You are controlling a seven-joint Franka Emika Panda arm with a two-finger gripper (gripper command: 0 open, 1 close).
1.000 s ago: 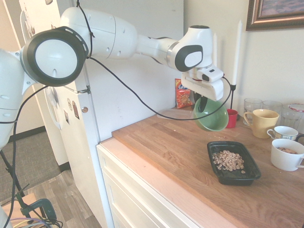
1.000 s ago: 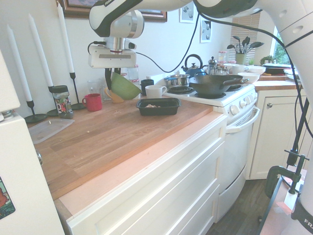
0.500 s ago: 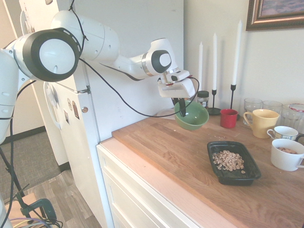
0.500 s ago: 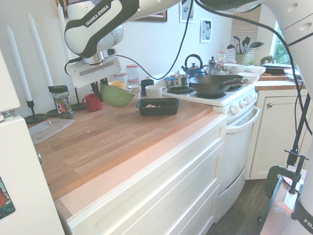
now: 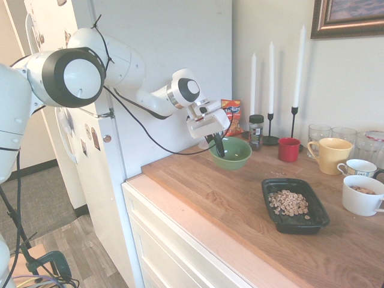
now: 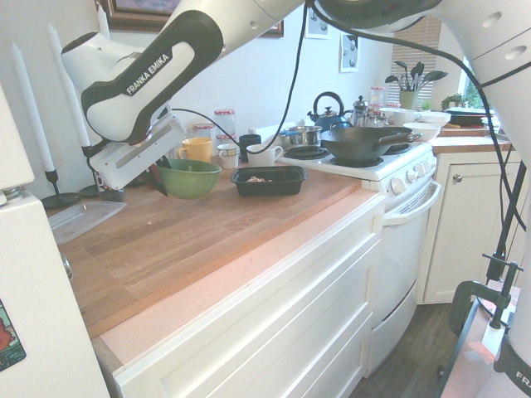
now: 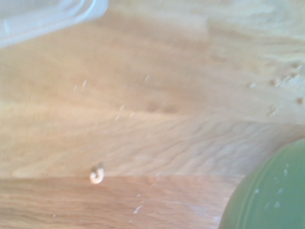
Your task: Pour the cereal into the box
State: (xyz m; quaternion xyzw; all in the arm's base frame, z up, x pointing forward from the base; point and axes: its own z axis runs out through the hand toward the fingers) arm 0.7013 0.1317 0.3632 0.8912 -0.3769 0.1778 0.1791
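We see the green bowl point(image 5: 231, 152) has dropped upright to just above the counter point(image 5: 228, 192), its rim pinched by the end effector point(image 5: 218, 146). Tan cereal point(image 5: 288, 202) rings cover part of the floor of the glossy black box point(image 5: 294, 205) at right.

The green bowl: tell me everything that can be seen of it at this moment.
The green bowl is round, glossy and smooth, plastic or glazed by its look, and its visible inside seems empty. It sits upright and about level, low over or on the wooden counter; contact underneath cannot be told. The gripper pinches its rim on the fridge side, one dark finger inside. It is well apart from the black tray holding the cereal.
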